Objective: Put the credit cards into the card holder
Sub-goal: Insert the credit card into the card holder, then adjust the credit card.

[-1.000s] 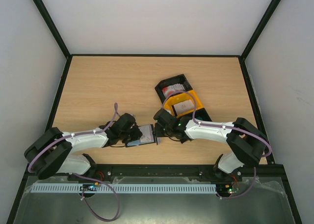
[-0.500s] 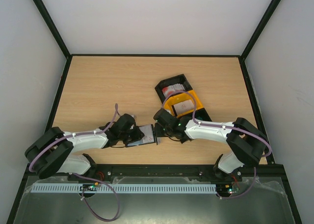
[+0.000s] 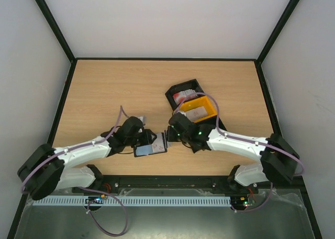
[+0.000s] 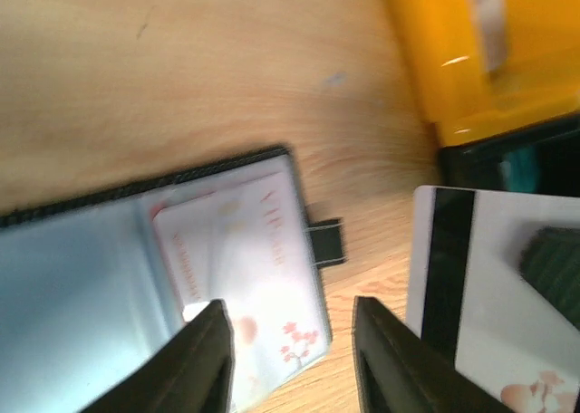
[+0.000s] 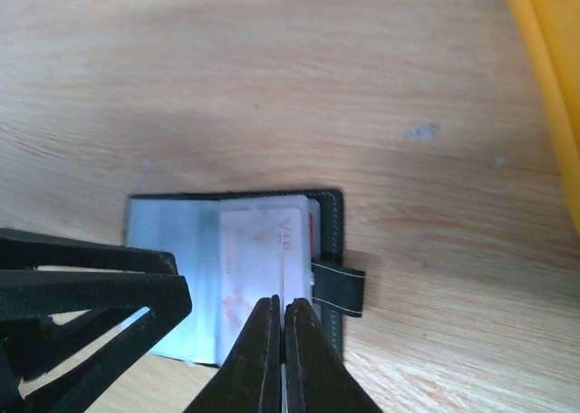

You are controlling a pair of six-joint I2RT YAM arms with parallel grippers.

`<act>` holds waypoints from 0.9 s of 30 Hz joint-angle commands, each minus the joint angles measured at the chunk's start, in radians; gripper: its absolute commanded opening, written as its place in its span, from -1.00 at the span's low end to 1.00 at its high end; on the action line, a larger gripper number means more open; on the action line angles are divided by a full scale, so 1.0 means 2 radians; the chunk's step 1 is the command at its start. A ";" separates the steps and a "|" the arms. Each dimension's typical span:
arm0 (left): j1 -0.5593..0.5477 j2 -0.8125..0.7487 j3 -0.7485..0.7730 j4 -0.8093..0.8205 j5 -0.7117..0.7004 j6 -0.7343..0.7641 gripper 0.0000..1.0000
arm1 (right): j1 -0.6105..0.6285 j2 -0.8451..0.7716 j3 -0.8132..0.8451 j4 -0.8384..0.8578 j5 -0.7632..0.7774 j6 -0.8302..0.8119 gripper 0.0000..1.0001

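Left tool (image 4: 290, 318) released: fingers spread, nothing between them, just the card holder (image 5: 172, 223) showing through the gap below. Can't tell if the tips touch it.

Right tool (image 5: 283, 304) clenched on a white card (image 4: 494, 340) with a black stripe down one side. It's pinched flat between the fingers and stands on edge. From the right wrist it's barely a sliver between the closed tips.

Card holder lies open and flat on the table (image 3: 104, 92), under and between the two tools. Black outer edge, greyish clear sleeves inside.
- tucked card (image 5: 254, 250), red print on white, sits in the sleeve on the right tool's side
- snap tab (image 5: 337, 286) sticks out of that same edge, just beside the right tool's tips
- left tool's fingers hang over the same page, the one near the right tool

White card is over the tab-side edge of the holder, not in a sleeve. Can't tell if its lower edge touches the holder.

Yellow bin (image 4: 453, 96) is just beyond the right tool on the far side, with a pale card (image 3: 196, 112) lying in it. Black bin (image 3: 184, 84) is past that, touching the yellow one and well apart from the left tool. It holds red-and-white cards (image 3: 183, 96).
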 commanded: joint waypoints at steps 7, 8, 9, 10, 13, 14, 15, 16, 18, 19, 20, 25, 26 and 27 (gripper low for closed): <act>0.007 -0.145 0.026 -0.031 0.021 0.012 0.38 | 0.002 -0.111 -0.024 0.089 -0.009 0.007 -0.96; 0.008 -0.160 0.022 -0.021 0.033 0.006 0.43 | 0.002 -0.121 -0.026 0.103 -0.015 0.011 -0.96; 0.009 -0.174 0.018 -0.012 0.046 0.001 0.46 | 0.002 -0.131 -0.028 0.117 -0.023 0.017 -0.96; 0.010 -0.188 0.014 -0.003 0.060 -0.006 0.49 | 0.001 -0.141 -0.030 0.132 -0.029 0.020 -0.96; 0.014 -0.219 0.005 0.029 0.099 -0.026 0.52 | 0.000 -0.163 -0.038 0.176 -0.051 0.039 -0.96; 0.014 -0.225 0.002 0.041 0.115 -0.031 0.52 | -0.001 -0.168 -0.042 0.195 -0.060 0.046 -0.96; 0.014 -0.230 0.001 0.051 0.128 -0.038 0.50 | -0.001 -0.172 -0.044 0.207 -0.068 0.054 -0.96; 0.014 -0.233 0.000 0.061 0.138 -0.043 0.46 | 0.000 -0.176 -0.048 0.221 -0.077 0.062 -0.96; 0.015 -0.242 -0.002 0.073 0.154 -0.053 0.24 | -0.001 -0.183 -0.059 0.249 -0.089 0.078 -0.96; 0.015 -0.248 -0.002 0.075 0.156 -0.058 0.12 | -0.001 -0.188 -0.064 0.263 -0.095 0.086 -0.96; 0.016 -0.255 -0.002 0.080 0.159 -0.062 0.01 | -0.001 -0.193 -0.071 0.278 -0.101 0.093 -0.96; 0.021 -0.281 0.005 0.086 0.172 -0.073 -0.71 | -0.004 -0.226 -0.098 0.326 -0.117 0.114 -0.96; 0.022 -0.283 0.009 0.080 0.172 -0.074 -0.84 | -0.004 -0.230 -0.101 0.326 -0.117 0.116 -0.96; 0.023 -0.285 0.010 0.078 0.174 -0.076 -0.93 | -0.004 -0.233 -0.103 0.327 -0.117 0.119 -0.96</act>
